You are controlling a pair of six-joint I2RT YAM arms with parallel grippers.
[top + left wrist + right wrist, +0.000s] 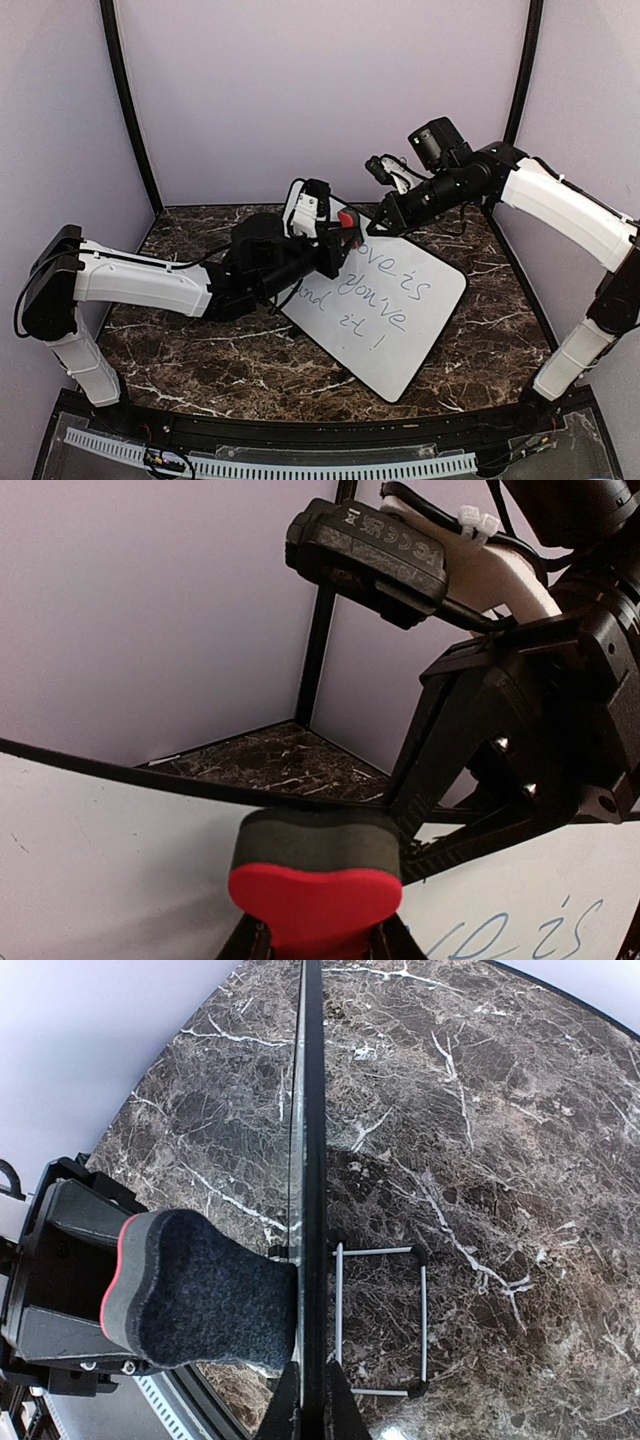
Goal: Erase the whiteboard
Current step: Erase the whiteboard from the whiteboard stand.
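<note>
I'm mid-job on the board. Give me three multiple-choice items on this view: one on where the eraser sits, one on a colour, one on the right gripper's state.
1. Where on the whiteboard is the eraser?
A) the near end
B) the far end, beside the right gripper
C) dead centre

2. What colour is the eraser's back?
A) red
B) yellow
C) green

3. The right gripper is:
A) open above the board
B) shut on the board's edge
C) shut on the eraser

Answers:
1 B: the top view shows the left gripper holding it at the far end.
2 A: the left wrist view shows a red back over dark felt.
3 B: in the right wrist view the board's black rim runs between its closed fingers.
</note>
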